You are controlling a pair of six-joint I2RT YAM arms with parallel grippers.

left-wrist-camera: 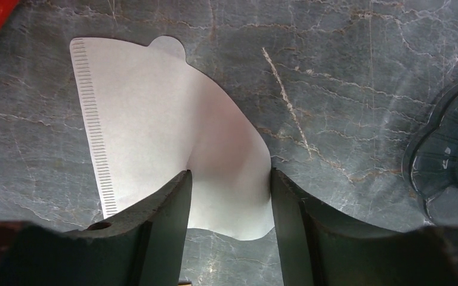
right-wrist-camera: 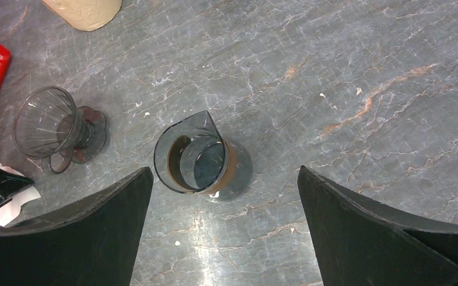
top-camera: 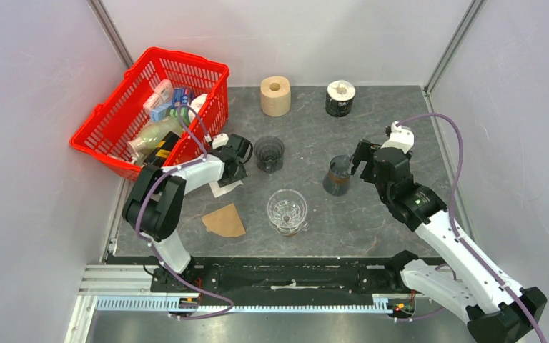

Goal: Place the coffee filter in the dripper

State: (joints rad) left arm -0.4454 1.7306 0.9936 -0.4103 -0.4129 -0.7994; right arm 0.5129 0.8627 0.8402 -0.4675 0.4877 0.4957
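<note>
A white coffee filter (left-wrist-camera: 143,107) lies flat on the grey marble table beside the red basket (top-camera: 223,189). My left gripper (left-wrist-camera: 229,173) is down on its lower part, jaws partly open: one finger (left-wrist-camera: 155,208) rests on the paper, the other (left-wrist-camera: 298,214) stands at its edge, and the paper bows up between them. A smoky dripper (top-camera: 269,153) stands just right of that gripper (top-camera: 232,171); its base (left-wrist-camera: 447,161) shows at the left wrist view's right edge. My right gripper (right-wrist-camera: 225,170) hangs wide open and empty above a dark carafe (right-wrist-camera: 194,158).
A brown filter (top-camera: 224,221) lies near the front edge, a clear glass dripper (top-camera: 287,211) to its right. The red basket (top-camera: 114,121) holds several items at the back left. A tan paper roll (top-camera: 275,95) and a black-wrapped roll (top-camera: 340,98) stand at the back.
</note>
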